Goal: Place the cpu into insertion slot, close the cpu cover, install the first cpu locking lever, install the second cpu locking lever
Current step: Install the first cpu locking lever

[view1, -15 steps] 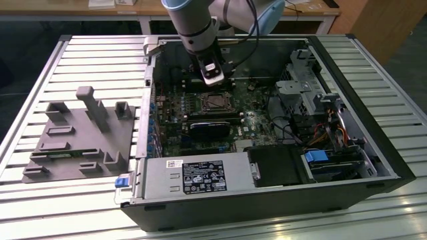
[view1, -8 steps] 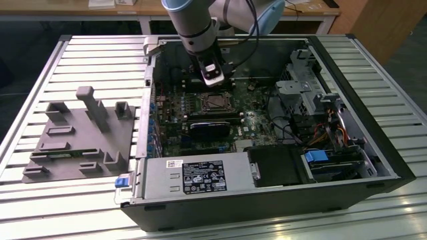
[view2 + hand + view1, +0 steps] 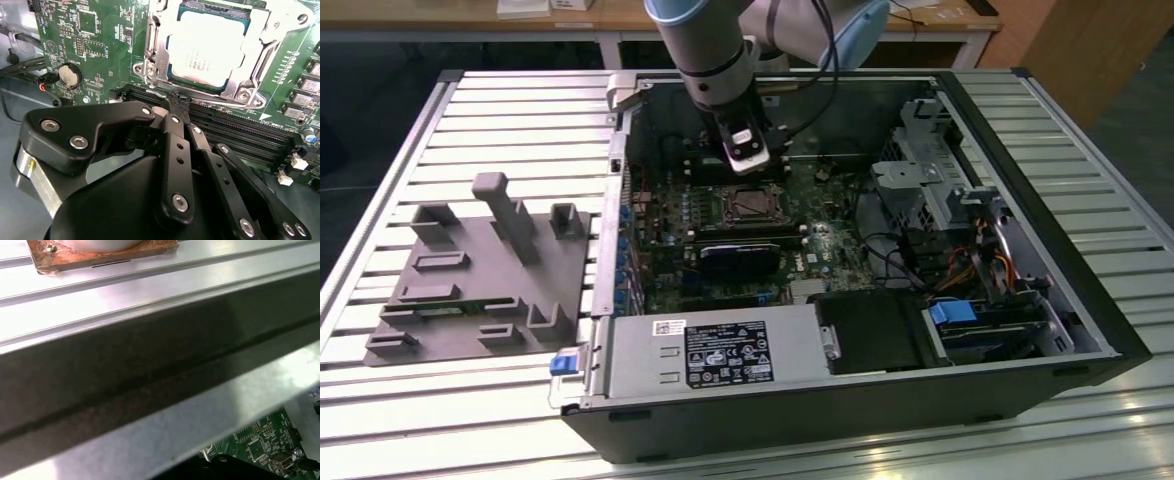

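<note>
The cpu (image 3: 210, 47), with its dull silver top, lies flat in the insertion slot (image 3: 750, 203) on the green motherboard. The cpu cover (image 3: 246, 75), a silver frame, lies down around it, and the chip shows through its window. A thin wire lever (image 3: 159, 93) runs along the socket edge nearest my fingers. My gripper (image 3: 178, 104) hangs just off that edge, black fingers pressed together with nothing between them. In the exterior view the gripper (image 3: 751, 165) stands inside the open computer case, right above the socket's far side.
Black memory slots (image 3: 240, 135) run beside the socket, and a coin battery (image 3: 69, 75) sits on the board. A power supply (image 3: 707, 355), a drive cage (image 3: 947, 180) and cables crowd the case. A grey fixture (image 3: 480, 270) stands on the slatted table at the exterior view's left.
</note>
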Controlling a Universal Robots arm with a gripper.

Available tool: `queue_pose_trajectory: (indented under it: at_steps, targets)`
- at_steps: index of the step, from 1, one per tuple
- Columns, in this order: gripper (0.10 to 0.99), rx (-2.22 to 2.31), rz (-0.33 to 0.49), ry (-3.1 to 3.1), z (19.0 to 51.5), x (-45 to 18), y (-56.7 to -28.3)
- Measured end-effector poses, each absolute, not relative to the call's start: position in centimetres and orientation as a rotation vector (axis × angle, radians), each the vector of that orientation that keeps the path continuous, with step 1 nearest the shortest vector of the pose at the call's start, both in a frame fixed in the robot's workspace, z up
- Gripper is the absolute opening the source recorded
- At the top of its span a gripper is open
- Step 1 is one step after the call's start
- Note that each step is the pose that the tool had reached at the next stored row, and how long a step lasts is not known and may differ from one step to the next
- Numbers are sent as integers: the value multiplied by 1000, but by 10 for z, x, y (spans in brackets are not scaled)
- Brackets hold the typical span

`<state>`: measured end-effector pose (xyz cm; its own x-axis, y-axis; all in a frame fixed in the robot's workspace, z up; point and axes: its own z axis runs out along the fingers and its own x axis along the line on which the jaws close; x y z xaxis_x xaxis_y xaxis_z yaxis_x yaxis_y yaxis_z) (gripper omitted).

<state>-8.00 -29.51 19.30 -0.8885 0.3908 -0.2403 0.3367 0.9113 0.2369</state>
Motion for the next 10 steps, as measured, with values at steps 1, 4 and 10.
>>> queue_pose_trajectory:
  at_steps: [1, 4, 10]
  targets:
    - [102, 542, 274, 2790, 193, -80, -295]
    - [102, 542, 274, 2789, 192, -80, -295]
    - [102, 542, 274, 2788, 191, -80, -296]
